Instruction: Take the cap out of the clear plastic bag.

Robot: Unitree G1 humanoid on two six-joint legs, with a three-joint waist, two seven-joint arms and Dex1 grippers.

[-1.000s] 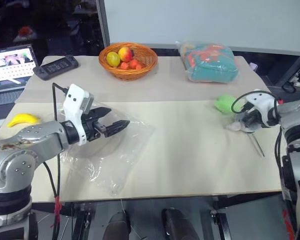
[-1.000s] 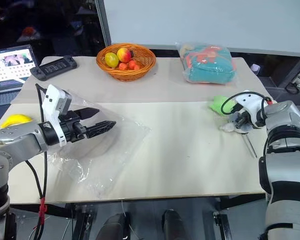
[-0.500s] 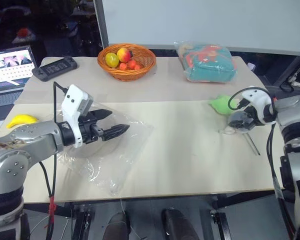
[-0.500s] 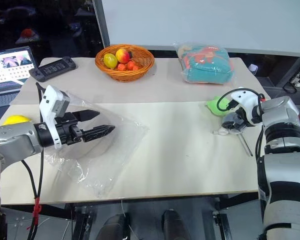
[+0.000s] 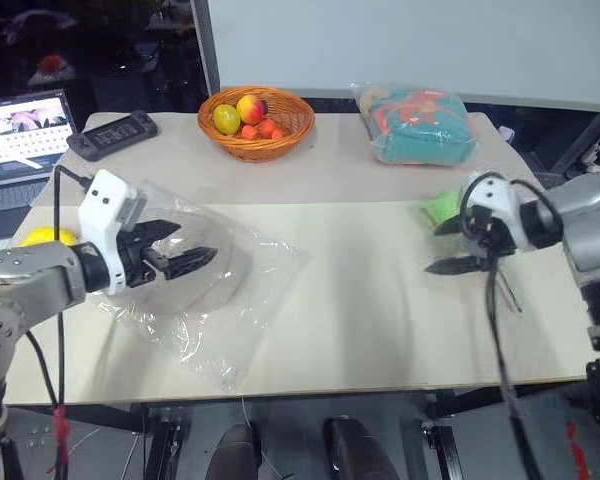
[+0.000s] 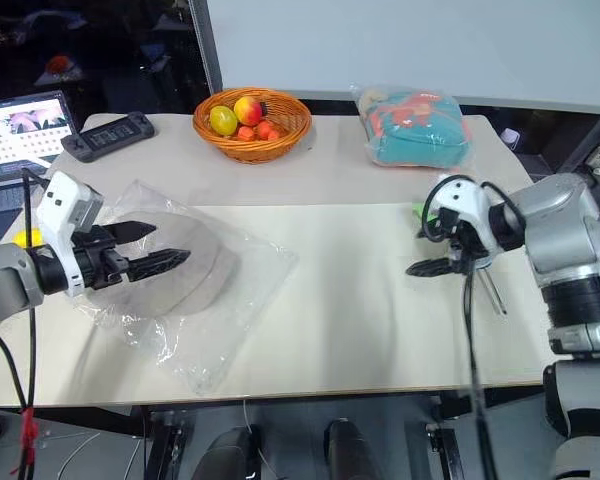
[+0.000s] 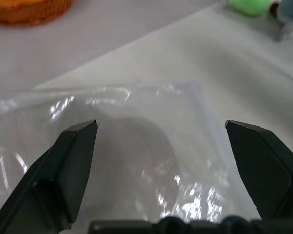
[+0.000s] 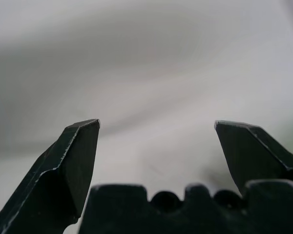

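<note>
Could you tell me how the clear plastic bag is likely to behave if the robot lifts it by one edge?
The clear plastic bag looks thin and creased, so it would probably drape limply rather than hold shape. Its glossy film may slip between fingers. The cap lying inside it could slide toward the lower end.

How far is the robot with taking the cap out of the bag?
Nothing looks done yet: the cap lies inside the clear plastic bag on the table. In hand: the left end effector hovers open above the bag; the right end effector is open and empty. Left: grip the bag, pull the cap out.
</note>
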